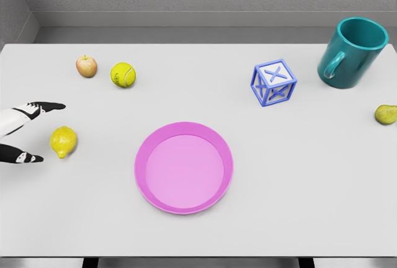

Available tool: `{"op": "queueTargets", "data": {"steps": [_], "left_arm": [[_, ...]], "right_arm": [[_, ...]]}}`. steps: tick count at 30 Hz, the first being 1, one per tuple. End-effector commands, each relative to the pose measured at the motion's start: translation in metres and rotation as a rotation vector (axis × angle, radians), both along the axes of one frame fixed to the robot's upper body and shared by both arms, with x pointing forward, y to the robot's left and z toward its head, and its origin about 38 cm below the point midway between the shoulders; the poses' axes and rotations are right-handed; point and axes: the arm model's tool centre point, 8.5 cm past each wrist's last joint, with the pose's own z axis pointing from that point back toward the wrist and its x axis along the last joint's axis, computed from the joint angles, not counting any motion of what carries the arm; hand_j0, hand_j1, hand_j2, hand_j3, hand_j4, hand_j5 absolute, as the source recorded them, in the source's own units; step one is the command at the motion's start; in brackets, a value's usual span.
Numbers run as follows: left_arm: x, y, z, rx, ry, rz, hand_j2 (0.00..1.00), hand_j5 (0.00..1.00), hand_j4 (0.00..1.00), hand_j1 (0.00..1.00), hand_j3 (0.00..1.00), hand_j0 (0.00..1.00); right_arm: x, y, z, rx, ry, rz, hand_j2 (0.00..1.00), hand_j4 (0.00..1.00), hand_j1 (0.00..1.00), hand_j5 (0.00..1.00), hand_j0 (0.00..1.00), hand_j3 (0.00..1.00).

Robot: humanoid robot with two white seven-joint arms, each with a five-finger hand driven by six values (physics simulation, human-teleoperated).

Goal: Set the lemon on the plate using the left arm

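1. Grey walls meet behind a wide, pale grey table [298,206], which we view from above through the head camera.
2. Near the middle of the table, slightly toward the front edge, we see a round pink plate with a raised rim [183,167]; nothing lies on it.
3. To the left of the plate, and apart from it, a small yellow lemon [63,141] rests on the table surface.
4. At the left edge we see the left hand [25,133], white with black fingertips. One finger reaches out above the lemon and another below it, so the hand is spread wide with the lemon just beside the gap. We see no contact between the fingers and the fruit.
5. Farther back on the left stand a small red-and-yellow apple [86,66] and, just to its right, a yellow-green tennis ball [123,74].
6. Right of centre we note a blue open-frame cube with crossed faces [273,82].
7. At the back right corner, a teal ceramic mug [352,52] stands upright, its handle toward the left and its open mouth facing up.
8. At the right edge lies a small yellow-green pear [386,114].
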Motion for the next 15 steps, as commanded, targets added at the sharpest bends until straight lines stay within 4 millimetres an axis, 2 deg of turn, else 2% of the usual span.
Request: {"op": "queueTargets", "data": {"steps": [1, 10, 12, 15], "left_arm": [[0.0, -0.001, -0.001, -0.015, 0.0, 0.003, 1.0, 1.0, 1.0, 1.0, 1.0, 1.0], [0.001, 0.001, 0.002, -0.001, -0.007, 0.007, 1.0, 1.0, 1.0, 1.0, 1.0, 1.0], [0.005, 0.012, 0.009, 0.02, -0.027, 0.034, 1.0, 1.0, 1.0, 1.0, 1.0, 1.0], [0.002, 0.011, 0.006, 0.021, -0.018, 0.032, 1.0, 1.0, 1.0, 1.0, 1.0, 1.0]], "right_arm": [[0.0, 0.0, 0.0, 0.0, 0.0, -0.001, 1.0, 1.0, 1.0, 1.0, 1.0, 1.0], [0.0, 0.0, 0.0, 0.0, 0.0, -0.001, 1.0, 1.0, 1.0, 1.0, 1.0, 1.0], [0.0, 0.0, 0.0, 0.0, 0.0, 0.001, 1.0, 1.0, 1.0, 1.0, 1.0, 1.0], [0.0, 0.0, 0.0, 0.0, 0.0, 0.001, 1.0, 1.0, 1.0, 1.0, 1.0, 1.0]]}}
